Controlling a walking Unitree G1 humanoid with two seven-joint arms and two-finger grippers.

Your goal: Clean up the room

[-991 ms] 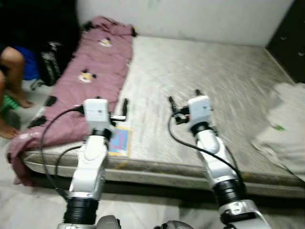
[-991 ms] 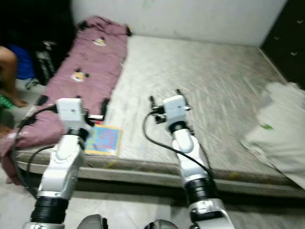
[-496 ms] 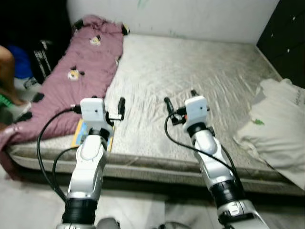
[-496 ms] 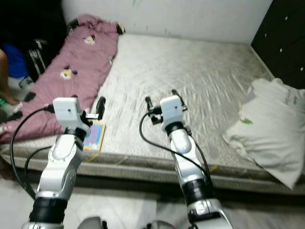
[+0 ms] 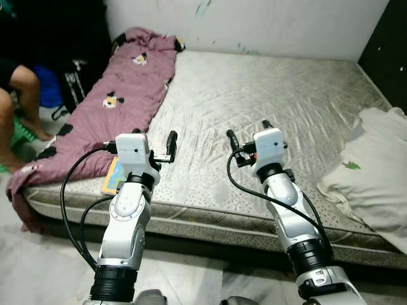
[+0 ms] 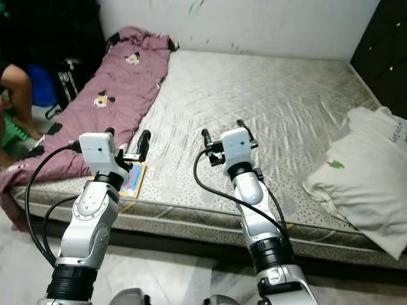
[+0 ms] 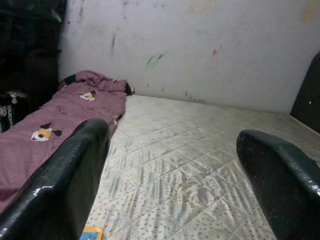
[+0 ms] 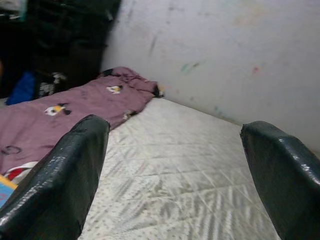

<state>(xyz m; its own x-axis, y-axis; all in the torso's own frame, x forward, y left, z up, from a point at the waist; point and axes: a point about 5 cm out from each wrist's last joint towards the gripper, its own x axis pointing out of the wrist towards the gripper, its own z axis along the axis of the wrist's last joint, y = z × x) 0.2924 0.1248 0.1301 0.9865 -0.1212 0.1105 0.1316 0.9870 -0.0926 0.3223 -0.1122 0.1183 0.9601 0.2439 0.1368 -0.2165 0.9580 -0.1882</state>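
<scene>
A grey mattress (image 5: 267, 95) bears a purple blanket (image 5: 121, 95) and white pillow (image 5: 375, 171).

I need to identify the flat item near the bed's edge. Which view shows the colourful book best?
The right eye view: the book lies partly uncovered. In the left eye view the left gripper hides much of it; both wrist views catch a corner.

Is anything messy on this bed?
Yes. The purple blanket lies rumpled along the robot's left side of the mattress, one end drooping off the edge toward the floor. A colourful book lies at the front edge beside it. The white pillows sit heaped on the right, overhanging the edge.
</scene>
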